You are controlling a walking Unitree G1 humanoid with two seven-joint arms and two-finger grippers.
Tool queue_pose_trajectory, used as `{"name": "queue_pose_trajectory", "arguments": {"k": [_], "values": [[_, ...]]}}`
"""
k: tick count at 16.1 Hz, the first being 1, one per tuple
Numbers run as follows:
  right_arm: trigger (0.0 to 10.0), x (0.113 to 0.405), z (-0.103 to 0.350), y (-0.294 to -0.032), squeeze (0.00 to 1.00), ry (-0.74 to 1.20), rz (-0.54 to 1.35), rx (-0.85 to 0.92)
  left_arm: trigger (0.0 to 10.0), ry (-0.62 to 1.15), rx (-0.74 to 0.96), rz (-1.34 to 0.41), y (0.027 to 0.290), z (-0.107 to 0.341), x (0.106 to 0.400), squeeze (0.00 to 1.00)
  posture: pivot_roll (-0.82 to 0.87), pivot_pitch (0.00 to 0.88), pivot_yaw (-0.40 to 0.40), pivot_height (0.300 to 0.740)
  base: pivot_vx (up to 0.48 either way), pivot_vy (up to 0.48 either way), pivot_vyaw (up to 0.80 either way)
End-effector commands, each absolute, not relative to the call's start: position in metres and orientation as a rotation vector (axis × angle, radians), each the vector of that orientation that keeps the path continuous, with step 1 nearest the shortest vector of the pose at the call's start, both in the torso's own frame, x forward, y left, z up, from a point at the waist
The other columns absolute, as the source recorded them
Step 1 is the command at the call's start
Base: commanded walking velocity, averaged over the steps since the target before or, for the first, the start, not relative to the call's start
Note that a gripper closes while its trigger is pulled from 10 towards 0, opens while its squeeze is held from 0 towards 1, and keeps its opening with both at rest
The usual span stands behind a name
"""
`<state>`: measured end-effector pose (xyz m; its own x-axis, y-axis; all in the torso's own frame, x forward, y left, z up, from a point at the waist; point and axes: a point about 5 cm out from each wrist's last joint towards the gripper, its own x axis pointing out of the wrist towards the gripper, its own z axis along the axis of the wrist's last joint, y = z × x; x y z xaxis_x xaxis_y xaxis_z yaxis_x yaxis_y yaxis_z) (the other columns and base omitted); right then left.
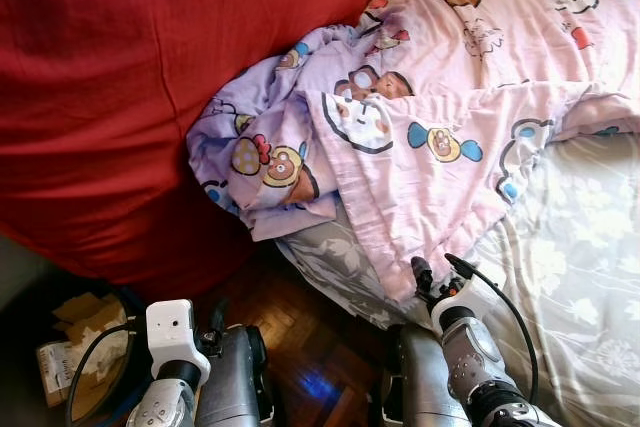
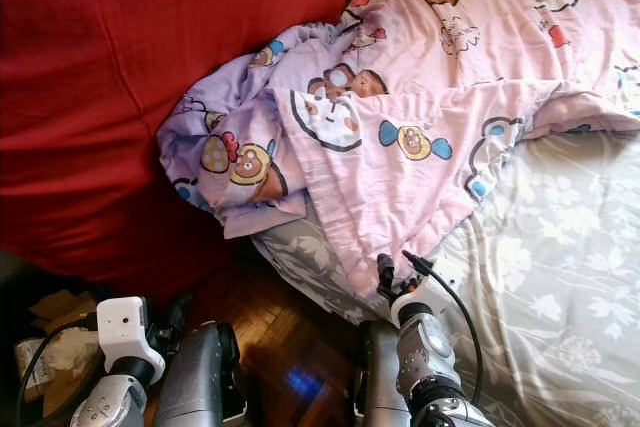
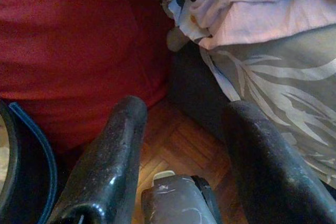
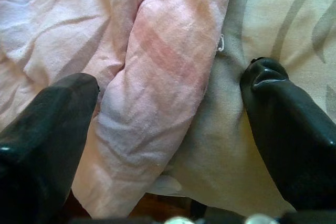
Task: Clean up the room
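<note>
A pink and lilac cartoon-print blanket (image 1: 420,117) lies rumpled across the bed, its corner hanging over the near edge of the grey leaf-print sheet (image 1: 570,277). My right gripper (image 1: 437,271) is open right at that corner; in the right wrist view the pink blanket edge (image 4: 157,93) lies between the two black fingers (image 4: 283,124), over the sheet. My left gripper (image 3: 184,129) is open and held low above the wooden floor (image 3: 178,145), with nothing between its fingers.
A large red cushion or beanbag (image 1: 130,87) fills the left side, pressed against the bed. A dark bin with crumpled paper (image 1: 70,347) stands at the lower left. Parquet floor (image 1: 310,347) shows between the cushion and the bed.
</note>
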<state>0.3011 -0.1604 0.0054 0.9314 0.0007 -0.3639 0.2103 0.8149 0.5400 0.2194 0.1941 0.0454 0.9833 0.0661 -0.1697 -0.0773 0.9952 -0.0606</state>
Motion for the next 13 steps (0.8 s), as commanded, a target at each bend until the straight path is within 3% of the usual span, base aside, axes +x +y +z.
{"name": "queue_pose_trajectory", "arguments": {"k": [1, 3, 6, 13], "values": [[10.0, 0.294, -0.004, -0.144, 0.0, 0.43, -0.052, 0.636, 10.0, 0.203, -0.041, 0.087, 0.199, 0.039, 0.212, 0.0, 0.11, 0.277, -0.019, 0.594, 0.0, 0.0, 0.0], [10.0, 0.297, 0.004, -0.147, 0.0, 0.356, -0.048, 0.48, 10.0, 0.201, -0.042, 0.093, 0.2, 0.038, 0.214, 0.0, 0.11, 0.256, -0.022, 0.594, 0.0, 0.0, 0.0], [10.0, 0.298, 0.009, -0.153, 0.0, 0.287, -0.086, 0.413, 10.0, 0.197, -0.042, 0.094, 0.199, 0.038, 0.218, 0.0, 0.11, 0.252, -0.021, 0.594, 0.0, 0.0, 0.0], [10.0, 0.283, -0.012, -0.144, 0.0, 0.437, -0.1, 0.441, 10.0, 0.196, -0.037, 0.1, 0.202, 0.036, 0.216, 0.0, 0.11, 0.252, -0.021, 0.594, 0.0, 0.0, 0.0]]}}
